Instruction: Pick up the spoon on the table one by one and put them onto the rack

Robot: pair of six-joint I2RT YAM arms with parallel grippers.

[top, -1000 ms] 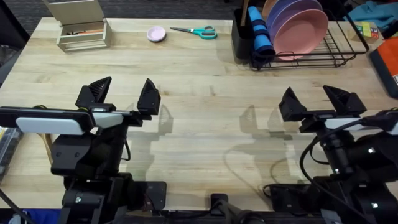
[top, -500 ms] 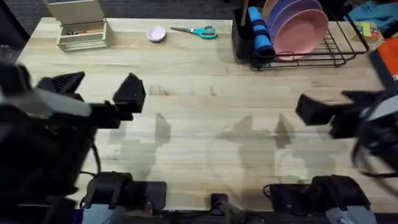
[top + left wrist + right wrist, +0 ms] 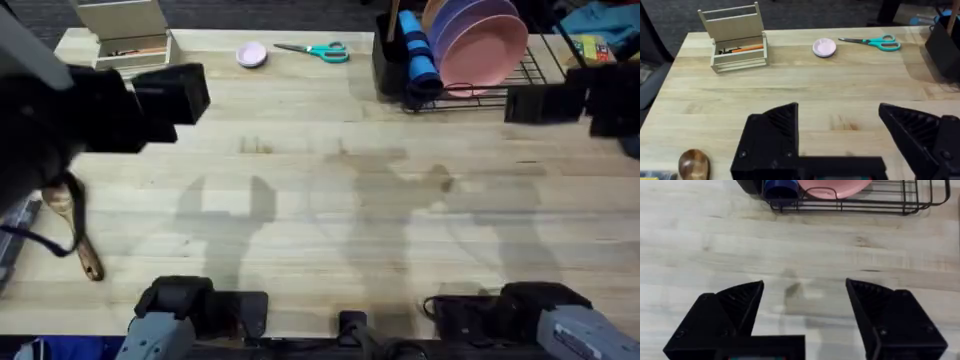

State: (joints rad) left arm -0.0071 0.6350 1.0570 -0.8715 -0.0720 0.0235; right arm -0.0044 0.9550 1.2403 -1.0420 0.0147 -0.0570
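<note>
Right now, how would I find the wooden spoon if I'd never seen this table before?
Start at the big pale wooden table and go to its near left edge, far from the black rack. The spoon lies flat there, beside a clear tray. Unlike the teal scissors at the far edge, it is all brown wood, with a round bowl and slim handle.

Both arms are raised high under the overhead camera. The left gripper (image 3: 840, 137) and right gripper (image 3: 805, 312) are held spread wide, empty.
</note>
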